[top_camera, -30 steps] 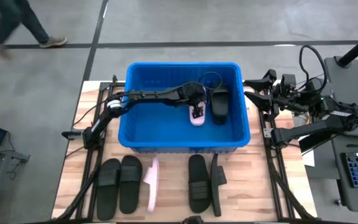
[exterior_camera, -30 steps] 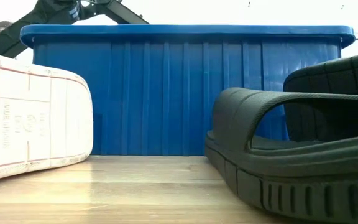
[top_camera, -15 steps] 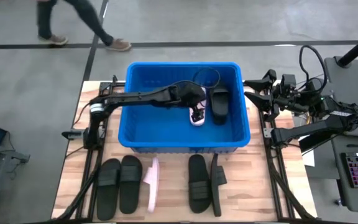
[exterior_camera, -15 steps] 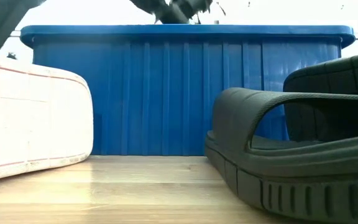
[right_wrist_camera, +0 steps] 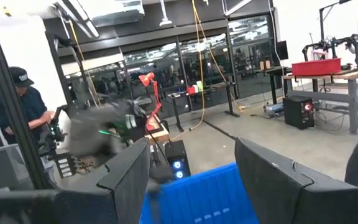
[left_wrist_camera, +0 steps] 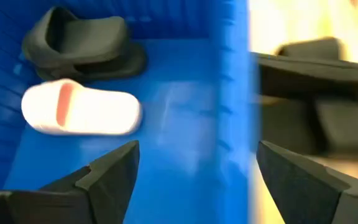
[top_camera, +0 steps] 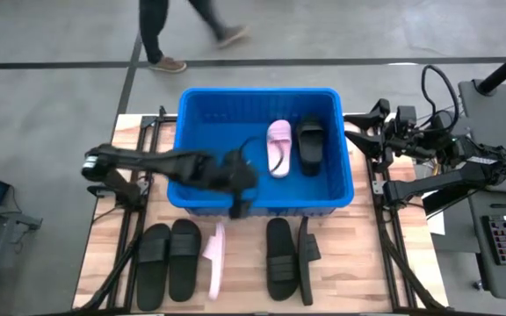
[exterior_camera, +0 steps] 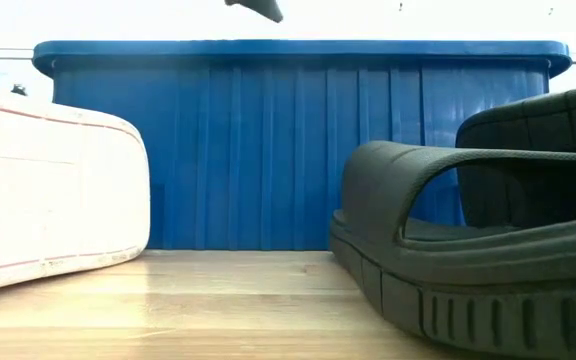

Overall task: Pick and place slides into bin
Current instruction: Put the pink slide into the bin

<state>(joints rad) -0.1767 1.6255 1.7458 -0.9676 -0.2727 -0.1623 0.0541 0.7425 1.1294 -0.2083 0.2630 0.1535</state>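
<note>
The blue bin (top_camera: 176, 149) stands at the table's far middle. In it a pale pink slide (top_camera: 278, 147) and a black slide (top_camera: 310, 145) lie side by side on the floor, soles down. My left gripper (top_camera: 238, 200) hovers open and empty over the bin's near wall (left_wrist_camera: 238, 93). Its wrist view shows the pink slide (left_wrist_camera: 79, 112) and the black slide (left_wrist_camera: 79, 40) ahead of the open fingers. My right gripper (right_wrist_camera: 194, 168) waits open and empty over the table's right side.
On the table before the bin lie two black slides (top_camera: 169, 262), a pink slide on its edge (top_camera: 215, 256), a black slide (top_camera: 279, 259) and another on its edge (top_camera: 306, 259). A person (top_camera: 183, 35) walks beyond the far edge.
My left gripper has left the pink slide lying in the bin beside the black one. It has drawn back toward the table's near left, from over the pink slide to above the bin's near wall.
</note>
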